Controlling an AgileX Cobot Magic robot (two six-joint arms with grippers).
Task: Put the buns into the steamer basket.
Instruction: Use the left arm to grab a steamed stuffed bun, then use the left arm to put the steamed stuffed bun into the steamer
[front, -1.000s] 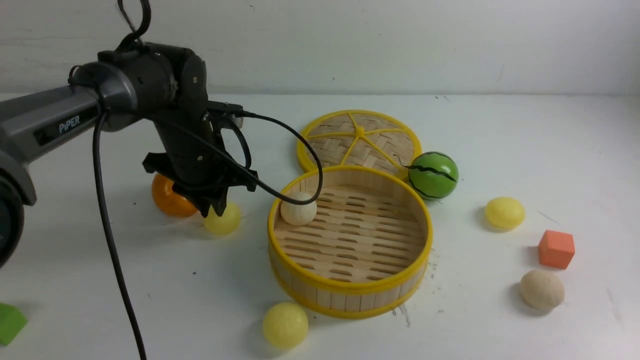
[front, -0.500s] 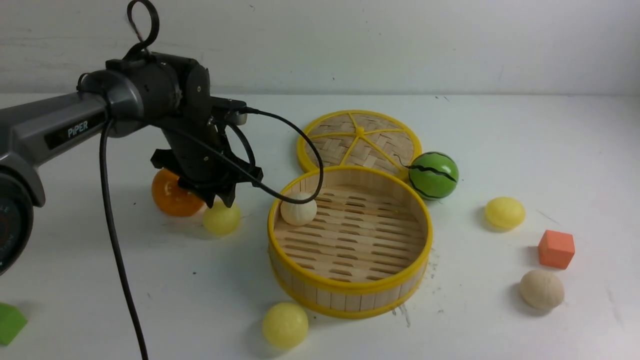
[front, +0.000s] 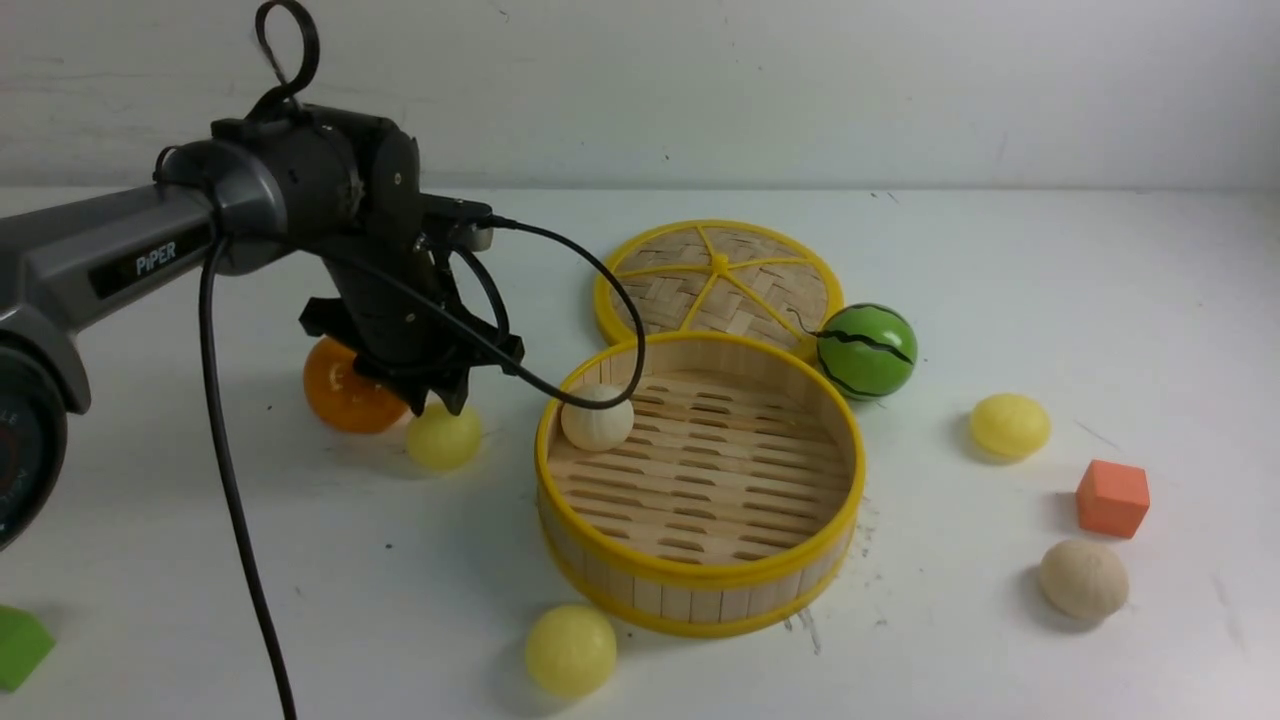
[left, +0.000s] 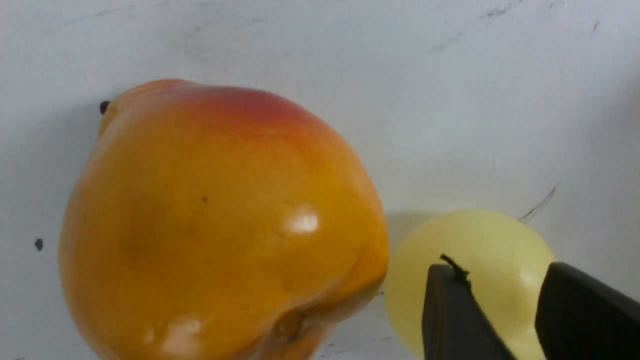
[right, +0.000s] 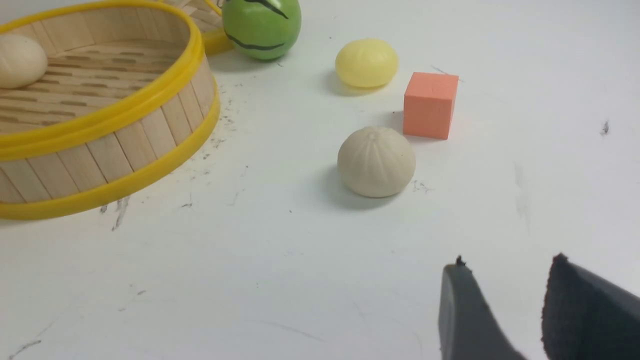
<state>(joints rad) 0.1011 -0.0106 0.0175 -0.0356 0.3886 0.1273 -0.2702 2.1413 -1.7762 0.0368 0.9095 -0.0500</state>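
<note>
left hand (front: 437, 405) hangs right over a glossy pale yellow round bun (front: 443, 438), with its fingertips pointing down just above the bun's top. can't tell from the front view if they touch it. in the left wrist view the two dark fingers (left: 460, 320) sit a bit apart, the bun shows behind the gap, and nothing is pinched between them. a glossy orange tangerine (front: 340, 395) sits just beside that bun, on the hand's left. the round bamboo steamer basket with yellow rims (front: 690, 600) is near the hand on its right, with a matte beige-white bun (front: 597, 418) inside against the wall nearest the hand.

the left arm (front: 110, 250) comes in from the left over the white table (front: 1000, 250), wrist bent steeply down.

the right hand (right: 520, 320) only shows in its own wrist view. its fingers are partly apart and empty, low over the table. a matte beige pleated bun (right: 376, 161) is ahead of it, well apart, and a second pale yellow bun (right: 366, 62) is further out.
</note>
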